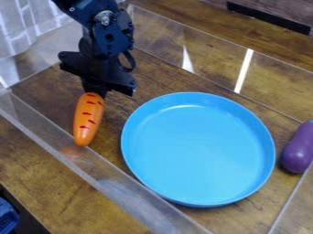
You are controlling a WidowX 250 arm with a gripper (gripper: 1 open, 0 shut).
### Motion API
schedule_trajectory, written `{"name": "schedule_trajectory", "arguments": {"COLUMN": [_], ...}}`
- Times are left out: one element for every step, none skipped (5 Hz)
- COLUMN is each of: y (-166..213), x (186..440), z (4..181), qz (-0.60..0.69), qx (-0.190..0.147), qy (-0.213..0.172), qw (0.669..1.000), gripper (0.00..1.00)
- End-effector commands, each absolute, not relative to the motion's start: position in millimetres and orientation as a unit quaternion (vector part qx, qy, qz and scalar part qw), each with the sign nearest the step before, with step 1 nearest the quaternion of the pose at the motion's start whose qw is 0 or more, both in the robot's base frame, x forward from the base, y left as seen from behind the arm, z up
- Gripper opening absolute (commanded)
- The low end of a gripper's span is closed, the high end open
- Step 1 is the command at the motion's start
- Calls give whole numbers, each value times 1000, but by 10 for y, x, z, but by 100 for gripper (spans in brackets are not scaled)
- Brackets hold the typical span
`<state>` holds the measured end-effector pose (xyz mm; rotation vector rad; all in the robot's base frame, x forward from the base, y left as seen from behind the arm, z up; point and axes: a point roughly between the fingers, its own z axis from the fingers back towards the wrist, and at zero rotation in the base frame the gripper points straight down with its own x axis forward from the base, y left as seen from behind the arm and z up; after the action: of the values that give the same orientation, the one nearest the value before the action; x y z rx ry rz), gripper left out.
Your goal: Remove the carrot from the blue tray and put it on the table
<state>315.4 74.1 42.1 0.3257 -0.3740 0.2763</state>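
Because the carrot [87, 119] belongs on the table [166, 73], the gripper [101, 90] pinches its top end and hangs it tip-down outside the blue tray [196, 151]. It hangs low near the tabletop's left edge, just beside the tray's rim, apparently for a gentle release.

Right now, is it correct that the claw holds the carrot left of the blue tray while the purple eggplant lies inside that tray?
Not quite. The camera view shows the purple eggplant lying on the table outside the blue tray, beyond its right rim. The claw does hold the carrot left of that tray.
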Motion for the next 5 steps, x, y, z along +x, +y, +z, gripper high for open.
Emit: {"name": "schedule_trajectory", "arguments": {"y": [837,750,659,665,699], "x": [3160,3151,3150,3201,3240], "z": [465,468,488,483,474], "qz": [146,146,146,148,145], "qx": [169,166,162,160,168], "qy": [-199,-198,-198,-198,-199], "qw": [954,955,956,956,954], "gripper": [0,0,0,0,0]}}
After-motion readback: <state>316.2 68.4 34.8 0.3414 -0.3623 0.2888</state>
